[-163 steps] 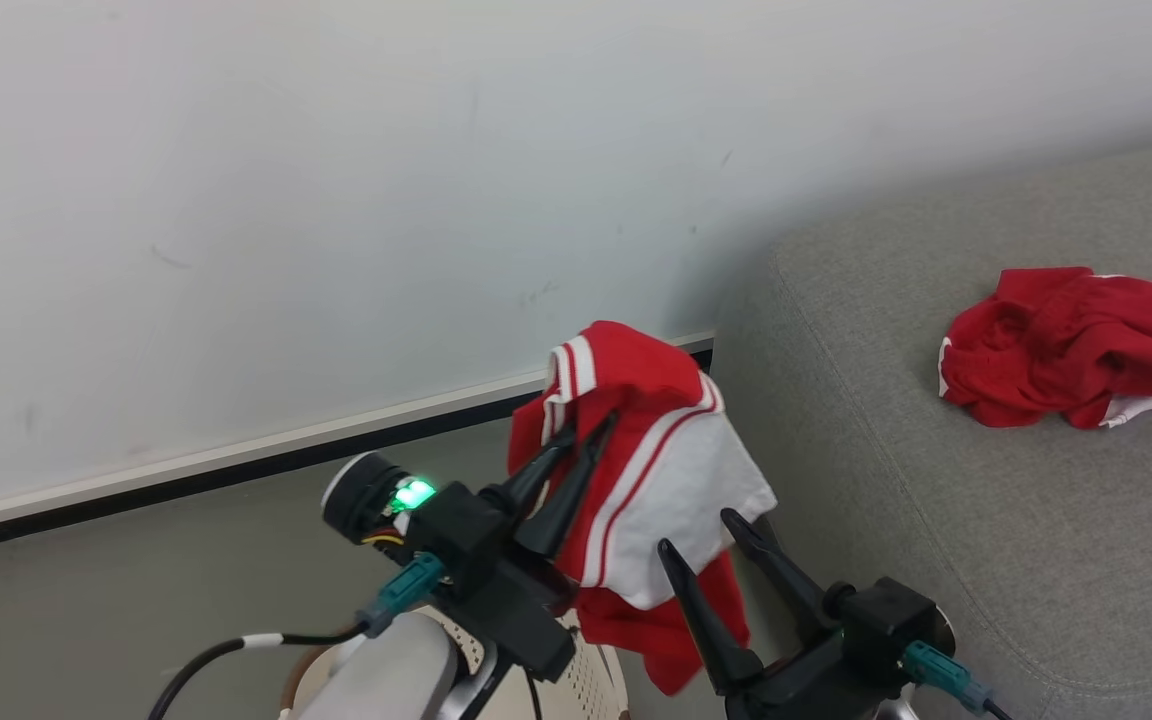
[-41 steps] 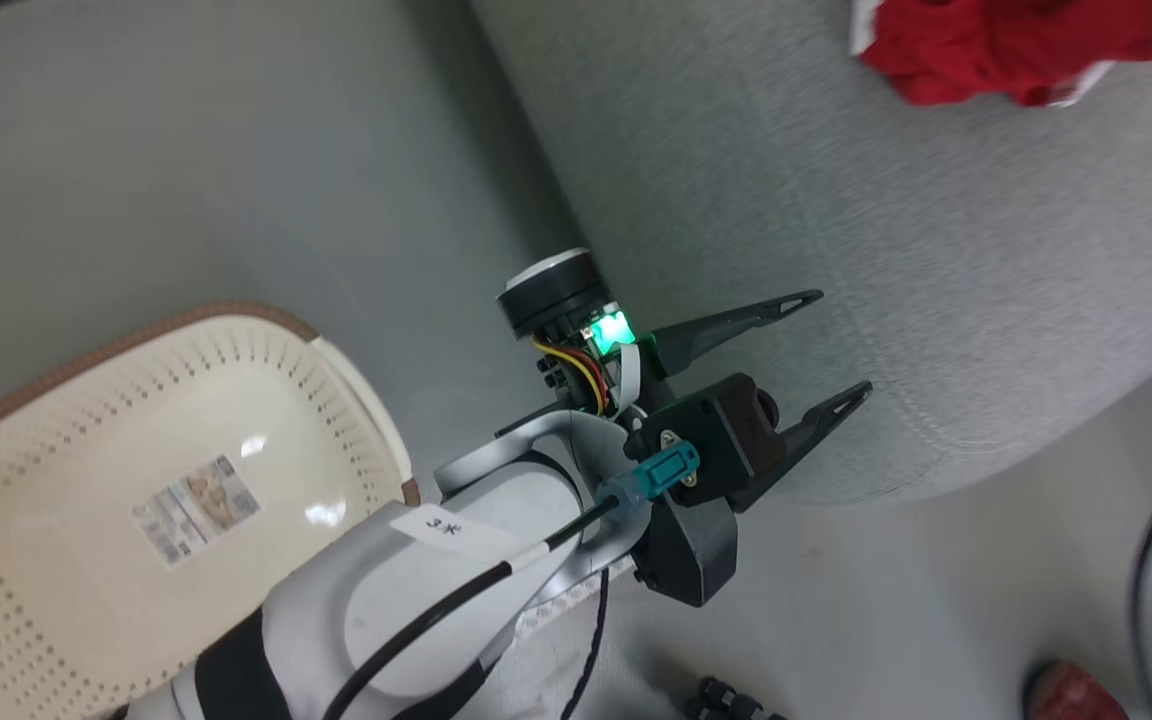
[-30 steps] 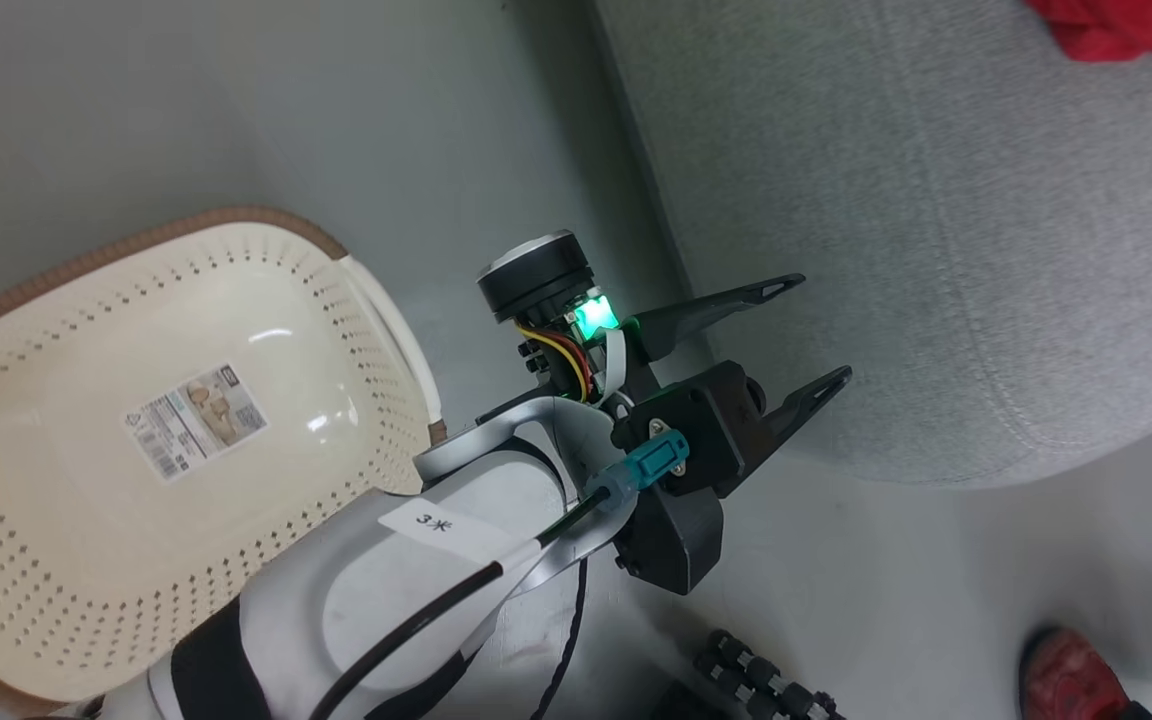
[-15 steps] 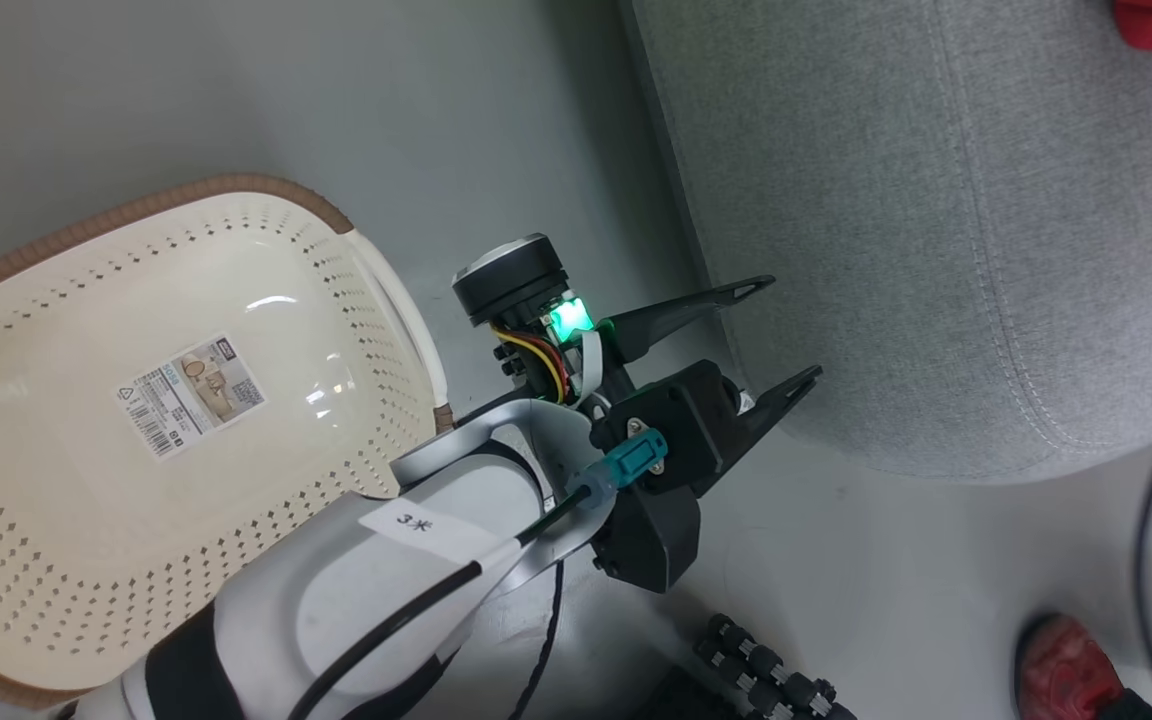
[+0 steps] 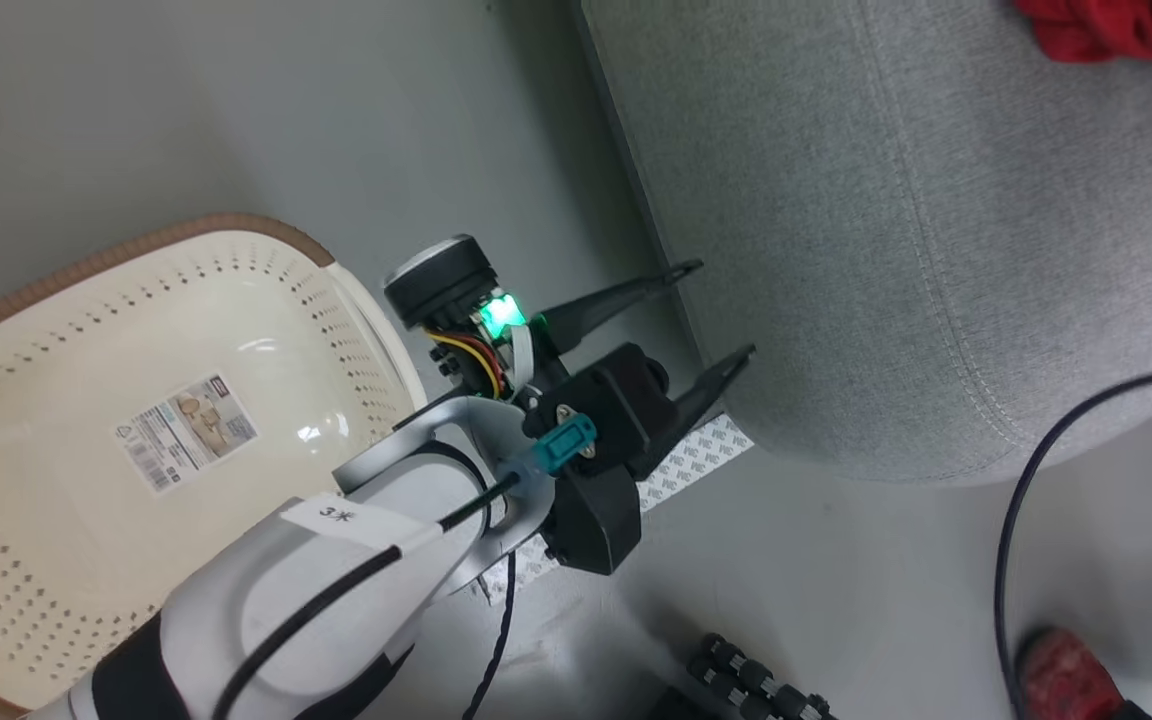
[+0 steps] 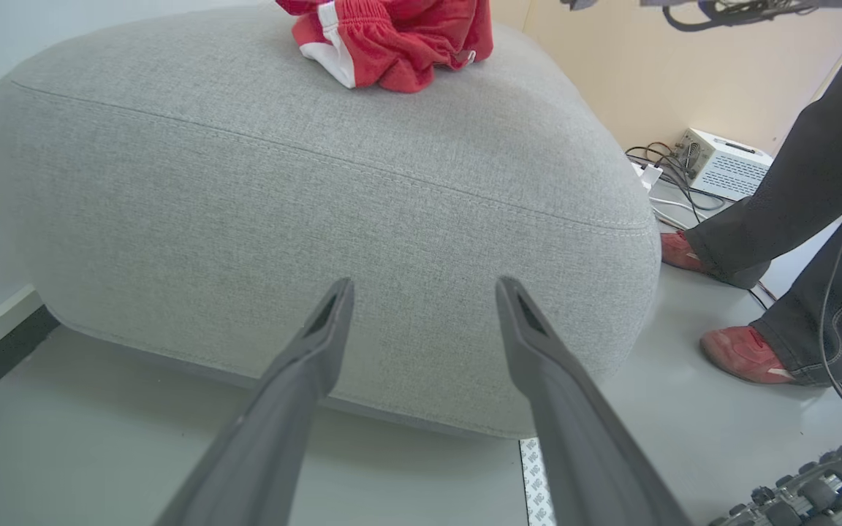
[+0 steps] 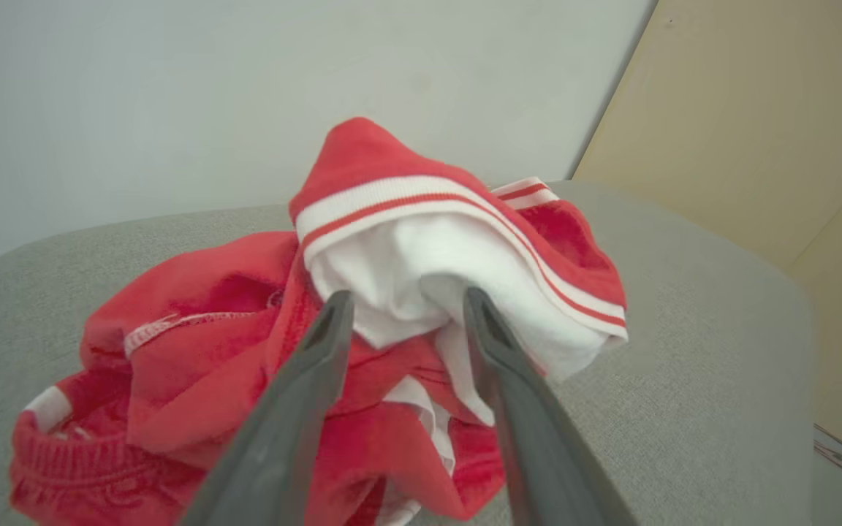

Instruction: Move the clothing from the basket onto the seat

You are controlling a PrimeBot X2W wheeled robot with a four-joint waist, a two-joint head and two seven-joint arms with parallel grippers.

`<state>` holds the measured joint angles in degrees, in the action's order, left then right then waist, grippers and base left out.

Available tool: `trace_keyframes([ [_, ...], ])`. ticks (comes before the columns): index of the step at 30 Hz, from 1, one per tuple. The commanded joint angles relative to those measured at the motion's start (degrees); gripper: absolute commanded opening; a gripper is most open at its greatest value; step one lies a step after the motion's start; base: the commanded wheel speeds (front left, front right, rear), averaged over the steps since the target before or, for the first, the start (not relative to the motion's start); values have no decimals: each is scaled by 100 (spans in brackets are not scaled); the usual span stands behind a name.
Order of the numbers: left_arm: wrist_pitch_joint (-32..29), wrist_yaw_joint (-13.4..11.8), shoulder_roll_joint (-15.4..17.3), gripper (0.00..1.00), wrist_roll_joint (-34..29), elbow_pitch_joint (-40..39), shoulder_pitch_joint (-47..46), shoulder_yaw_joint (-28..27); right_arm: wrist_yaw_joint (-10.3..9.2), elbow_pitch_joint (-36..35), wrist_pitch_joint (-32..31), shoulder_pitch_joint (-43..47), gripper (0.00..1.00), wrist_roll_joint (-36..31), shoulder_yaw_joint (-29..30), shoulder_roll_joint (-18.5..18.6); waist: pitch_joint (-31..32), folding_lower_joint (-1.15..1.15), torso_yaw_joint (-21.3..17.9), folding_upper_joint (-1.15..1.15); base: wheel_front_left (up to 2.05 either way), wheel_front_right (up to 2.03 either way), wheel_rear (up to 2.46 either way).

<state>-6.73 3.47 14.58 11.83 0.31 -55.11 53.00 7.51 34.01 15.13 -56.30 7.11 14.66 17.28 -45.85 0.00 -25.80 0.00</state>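
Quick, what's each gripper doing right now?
Left gripper: open, empty.
Right gripper: jaws parted around the clothing; whether it grips cannot be told.

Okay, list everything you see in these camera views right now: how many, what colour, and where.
clothing: one pile, seemingly two pieces, red with white trim, on top of the seat.
seat: one, light grey, on the floor.
basket: one, cream with brown rim, on the floor beside the seat, holding just a paper label.
patterned tape strip: one, white, on the floor at the seat's edge.
box device: one, white, beyond the seat, among cables.
ridged object: one, black, on the floor; unidentifiable.
person's legs: two, dark trousers, red shoes, beside the seat.
left gripper: dark, open, facing the seat's side.
right gripper: dark, jaws parted, tips at the clothing's white fold.
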Motion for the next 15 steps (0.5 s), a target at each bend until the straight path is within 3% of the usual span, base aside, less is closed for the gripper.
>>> trace_keyframes([
  [1,56,-40,40,100,40,-28,118,-30,-4,-120,5,204,100,-81,39,-62,136,0,45,0,0,0,0],
  [6,332,-253,8,100,146,62,170,-226,-4,-829,6,840,100,-184,-185,-215,478,0,295,0,0,0,0],
  [15,1314,-862,-65,100,904,484,969,-1028,-4,-1885,5,2032,100,239,-1672,-133,1613,0,1077,0,0,0,0],
])
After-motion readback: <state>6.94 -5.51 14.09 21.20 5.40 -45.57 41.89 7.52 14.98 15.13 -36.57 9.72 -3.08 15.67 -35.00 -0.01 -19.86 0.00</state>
